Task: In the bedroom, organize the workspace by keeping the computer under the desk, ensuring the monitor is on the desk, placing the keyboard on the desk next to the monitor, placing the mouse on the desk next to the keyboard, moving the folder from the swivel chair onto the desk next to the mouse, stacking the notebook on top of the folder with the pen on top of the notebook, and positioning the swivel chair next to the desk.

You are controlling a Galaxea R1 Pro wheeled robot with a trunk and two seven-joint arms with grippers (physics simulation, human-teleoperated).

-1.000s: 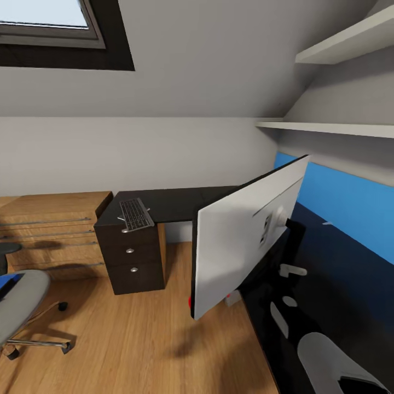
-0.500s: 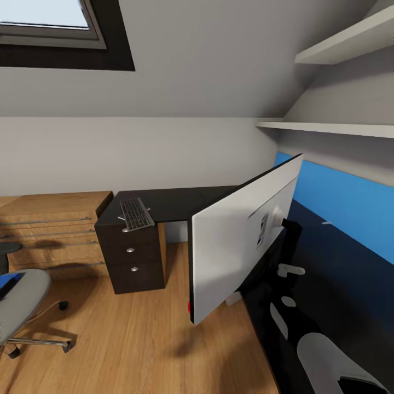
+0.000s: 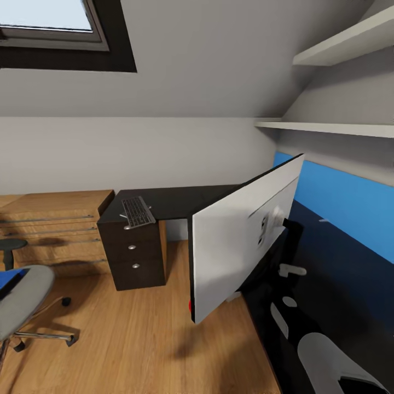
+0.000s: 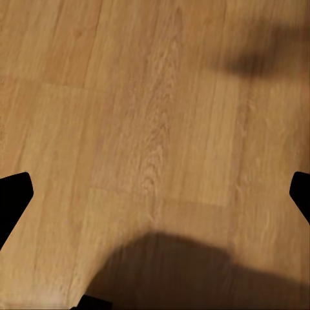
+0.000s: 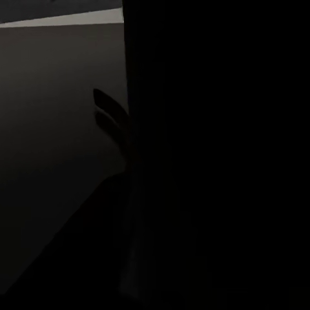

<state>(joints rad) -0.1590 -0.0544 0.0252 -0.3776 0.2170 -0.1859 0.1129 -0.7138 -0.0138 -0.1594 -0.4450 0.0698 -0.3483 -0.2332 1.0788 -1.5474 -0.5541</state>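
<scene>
sloped white ceiling and walls, wood plank floor (image 3: 137,339), a blue wall panel (image 3: 350,202) at 3 o'clock in the head view, two white shelves (image 3: 339,127) above it, a window (image 3: 49,22) at 11 o'clock.

desk (image 3: 180,200): glossy black l-shaped top, one run along the far wall, the other coming down toward 5 o'clock under the blue panel; black drawer unit (image 3: 134,254) with round silver knobs under its far-left end.

monitor (image 3: 241,241): large, silver-white back facing the camera, tilted, in front of the desk's inner corner with its lower corner out over the floor; whether its base sits on the top cannot be told.

drawer chest (image 3: 54,230): light wood, at 9 o'clock, just beside the drawer unit.

chair (image 3: 24,303): grey back, chrome base on black castors, at 8 o'clock, well apart from the desk.

folder (image 3: 8,276): blue sliver on the chair seat.

keyboard (image 3: 137,212): black, flat on the desk's far-left end above the drawers.

left pincer (image 4: 155,194): dark fingertips at the two edges of the left wrist view, spread wide, nothing between them, over bare floor.

right pincer: its wrist view is nearly black; state cannot be told.
</scene>
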